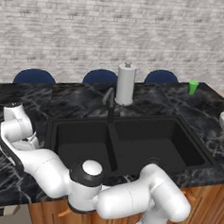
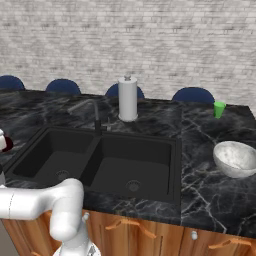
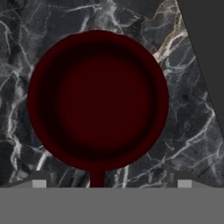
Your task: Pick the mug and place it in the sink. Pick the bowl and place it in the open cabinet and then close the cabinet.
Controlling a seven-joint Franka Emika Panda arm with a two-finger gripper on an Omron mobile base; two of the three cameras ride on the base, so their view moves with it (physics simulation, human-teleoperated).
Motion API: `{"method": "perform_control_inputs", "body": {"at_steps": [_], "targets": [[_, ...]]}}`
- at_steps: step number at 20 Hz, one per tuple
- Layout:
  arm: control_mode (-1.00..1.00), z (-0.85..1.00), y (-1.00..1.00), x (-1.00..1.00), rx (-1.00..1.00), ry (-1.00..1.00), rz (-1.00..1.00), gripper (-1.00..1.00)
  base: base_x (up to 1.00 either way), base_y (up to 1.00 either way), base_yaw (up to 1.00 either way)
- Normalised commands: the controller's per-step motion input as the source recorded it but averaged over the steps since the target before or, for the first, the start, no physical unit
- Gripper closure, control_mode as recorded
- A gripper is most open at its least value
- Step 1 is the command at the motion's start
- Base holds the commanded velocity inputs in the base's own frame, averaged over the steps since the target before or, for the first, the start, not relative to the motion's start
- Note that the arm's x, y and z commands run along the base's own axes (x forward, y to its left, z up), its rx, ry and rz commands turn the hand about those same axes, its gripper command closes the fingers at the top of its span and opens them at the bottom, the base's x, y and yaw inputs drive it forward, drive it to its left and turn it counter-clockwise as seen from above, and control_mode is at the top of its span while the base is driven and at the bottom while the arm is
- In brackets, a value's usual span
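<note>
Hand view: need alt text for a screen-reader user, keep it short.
Looking straight down into the dark red mug, which stands upright on the black marbled counter with its small handle pointing toward the bottom of the picture. The gripper has its jaws spread wide, one tip at each side below the mug, not gripping it. A plain dark surface cuts across the top right corner.

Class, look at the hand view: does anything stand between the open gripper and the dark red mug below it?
Nothing visible does. The mug sits alone on the black marble counter, directly ahead of the open gripper.
</note>
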Motion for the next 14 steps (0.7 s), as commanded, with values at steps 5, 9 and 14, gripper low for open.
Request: {"method": "perform_control_inputs", "body": {"at_steps": [5, 9, 14], "targets": [[-1.00, -0.25, 0.00, 0.01, -0.02, 0.00, -0.06, -1.00, 0.00, 0.00, 0.00], [-1.00, -0.24, 0.00, 0.14, -0.03, 0.00, -0.08, -1.00, 0.00, 0.00, 0.00], [-1.00, -0.07, -0.01, 0.10, -0.02, -0.01, -0.08, 1.00, 0.00, 0.00, 0.00]]}}
